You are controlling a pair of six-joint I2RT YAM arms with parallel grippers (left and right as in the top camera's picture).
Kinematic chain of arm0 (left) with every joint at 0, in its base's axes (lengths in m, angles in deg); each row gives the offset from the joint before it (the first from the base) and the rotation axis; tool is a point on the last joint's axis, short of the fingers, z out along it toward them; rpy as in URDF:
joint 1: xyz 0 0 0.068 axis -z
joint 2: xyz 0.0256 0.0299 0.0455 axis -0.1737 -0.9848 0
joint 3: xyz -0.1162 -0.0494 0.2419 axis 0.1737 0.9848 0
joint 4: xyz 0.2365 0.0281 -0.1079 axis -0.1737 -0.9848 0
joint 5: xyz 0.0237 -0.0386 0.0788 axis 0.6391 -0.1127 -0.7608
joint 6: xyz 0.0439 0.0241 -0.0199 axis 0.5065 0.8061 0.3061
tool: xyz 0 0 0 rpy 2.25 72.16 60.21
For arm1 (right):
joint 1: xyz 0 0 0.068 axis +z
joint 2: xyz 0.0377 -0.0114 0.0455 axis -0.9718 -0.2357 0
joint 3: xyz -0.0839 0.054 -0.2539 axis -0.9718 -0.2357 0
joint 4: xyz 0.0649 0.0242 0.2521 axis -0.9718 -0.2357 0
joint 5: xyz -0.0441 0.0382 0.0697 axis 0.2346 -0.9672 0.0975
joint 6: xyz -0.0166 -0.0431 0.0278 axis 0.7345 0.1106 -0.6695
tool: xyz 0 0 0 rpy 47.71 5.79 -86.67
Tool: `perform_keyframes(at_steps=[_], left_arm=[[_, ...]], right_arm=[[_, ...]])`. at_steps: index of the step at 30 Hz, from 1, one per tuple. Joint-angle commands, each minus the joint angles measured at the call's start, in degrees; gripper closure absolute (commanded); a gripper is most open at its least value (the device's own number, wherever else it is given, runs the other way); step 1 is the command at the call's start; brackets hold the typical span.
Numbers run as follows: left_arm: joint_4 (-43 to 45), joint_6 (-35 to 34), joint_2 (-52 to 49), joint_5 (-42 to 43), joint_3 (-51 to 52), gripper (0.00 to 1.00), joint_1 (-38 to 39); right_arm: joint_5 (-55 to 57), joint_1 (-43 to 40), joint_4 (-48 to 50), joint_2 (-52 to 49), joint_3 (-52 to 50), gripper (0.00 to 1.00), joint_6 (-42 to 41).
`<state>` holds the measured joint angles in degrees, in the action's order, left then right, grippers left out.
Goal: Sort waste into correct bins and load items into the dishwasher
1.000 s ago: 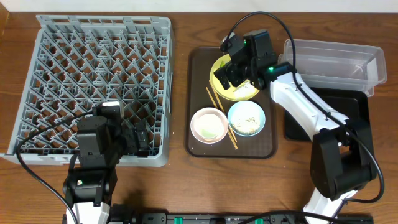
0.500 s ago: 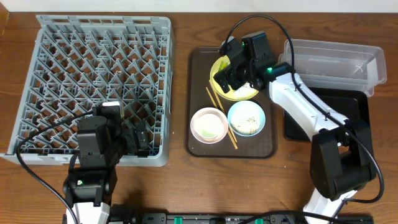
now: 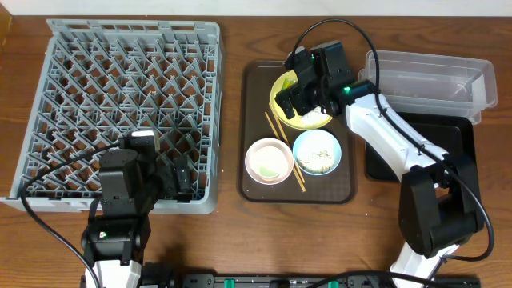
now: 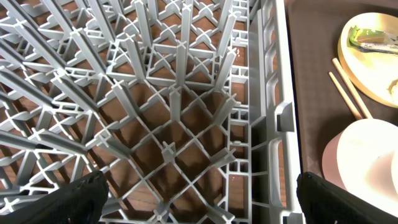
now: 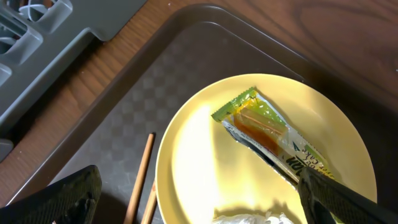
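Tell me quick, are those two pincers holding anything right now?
The left pincer: open, empty, over the rack.
The right pincer: open, empty, above the wrapper on the plate.

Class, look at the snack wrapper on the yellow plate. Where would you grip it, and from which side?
Probably best: pinch the wrapper across its narrow middle, coming from straight above: it lies flat and slantwise on the plate, with its long edges free.
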<state>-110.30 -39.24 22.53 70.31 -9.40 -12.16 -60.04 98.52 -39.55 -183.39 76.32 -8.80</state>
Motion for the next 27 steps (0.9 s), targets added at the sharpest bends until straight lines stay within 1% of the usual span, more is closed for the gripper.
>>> perform_keyframes(at_steps=[1,7,10,14,18,20,27], left_arm=[[-0.1,-0.7,0.1,-0.1,-1.4,0.01,0.2],[-0.1,-0.7,0.1,-0.1,-1.4,0.01,0.2],[-0.1,-0.7,0.1,-0.1,-1.4,0.01,0.2],[-0.1,-0.7,0.1,-0.1,-1.4,0.01,0.2],[-0.1,-0.7,0.1,-0.1,-1.4,0.01,0.2],[-0.1,-0.7,0.1,-0.1,-1.4,0.01,0.2],[-0.1,-0.7,0.1,-0.1,-1.4,0.01,0.2]], right_arm=[[3.3,1.5,-0.5,-0.3,1.0,0.01,-1.4],[11.5,2.8,-1.8,-0.6,0.8,0.01,-4.4],[12.4,3.0,-1.8,-0.6,0.3,0.01,-5.4],[16.7,2.9,-2.6,-1.8,0.2,0.01,-9.7],[16.9,3.1,-3.4,-3.8,0.2,0.01,-10.3],[20.0,3.0,-4.8,-5.3,0.2,0.01,-15.0],[24.7,2.9,-7.6,-6.2,0.2,0.02,-21.9]])
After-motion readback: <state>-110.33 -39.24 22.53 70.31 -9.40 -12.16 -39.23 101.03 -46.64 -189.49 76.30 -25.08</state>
